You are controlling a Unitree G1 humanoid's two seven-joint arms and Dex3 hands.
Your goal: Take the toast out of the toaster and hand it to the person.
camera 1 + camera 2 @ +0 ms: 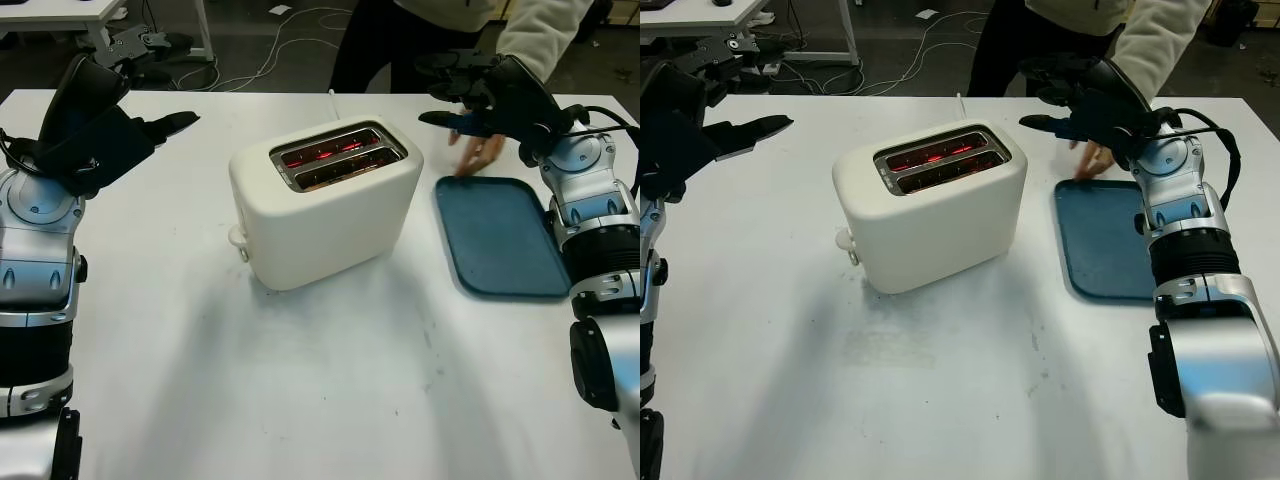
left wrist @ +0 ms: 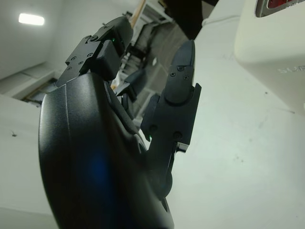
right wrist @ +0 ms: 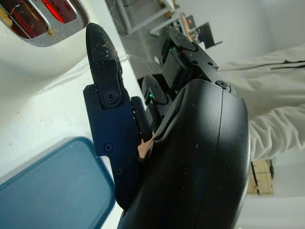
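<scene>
A white two-slot toaster (image 1: 325,205) stands in the middle of the table, its slots (image 1: 340,155) glowing red inside. I cannot make out what sits low in the slots. My left hand (image 1: 165,95) is raised at the far left, well apart from the toaster, open and holding nothing. My right hand (image 1: 425,90) hovers to the right of the toaster, above the far end of a blue tray (image 1: 500,235), also open. A person's hand (image 1: 478,150) touches the table just behind that tray, under my right hand.
The person in a light sleeve (image 1: 540,35) stands at the table's far side. The toaster's lever knob (image 1: 238,237) faces the front left. Bare white tabletop (image 1: 300,380) stretches in front of the toaster. Cables lie on the floor beyond the table.
</scene>
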